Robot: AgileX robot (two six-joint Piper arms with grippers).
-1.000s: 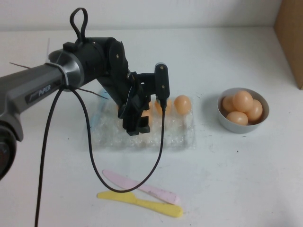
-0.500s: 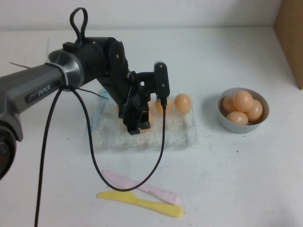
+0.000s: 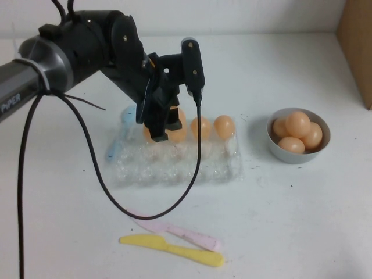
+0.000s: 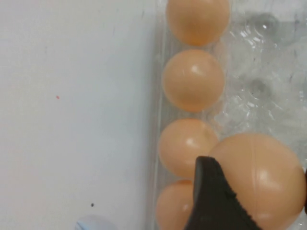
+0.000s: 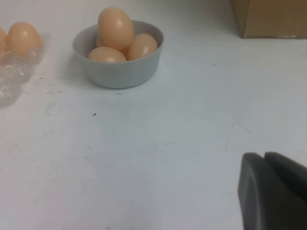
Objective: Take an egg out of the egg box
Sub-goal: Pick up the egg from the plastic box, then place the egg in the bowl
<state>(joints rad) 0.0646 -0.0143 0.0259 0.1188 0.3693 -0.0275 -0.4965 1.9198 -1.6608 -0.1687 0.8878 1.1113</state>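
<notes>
My left gripper (image 3: 164,129) is shut on one orange-tan egg (image 4: 261,167) and holds it just above the back row of the clear plastic egg box (image 3: 174,165). One black finger (image 4: 211,201) covers part of the held egg in the left wrist view. More eggs (image 4: 193,79) sit in a row in the box's cups below it; two of them (image 3: 224,127) show to the right of the gripper in the high view. My right gripper (image 5: 271,191) is shut and empty, low over bare table, away from the box.
A grey bowl (image 3: 278,150) with several eggs stands right of the box and shows in the right wrist view (image 5: 117,72). A pink knife (image 3: 174,231) and a yellow knife (image 3: 171,250) lie in front. A cardboard box (image 3: 356,46) stands far right.
My left gripper has risen out of the egg box, with an egg now held between its fingers. The arm lifted with it.
</notes>
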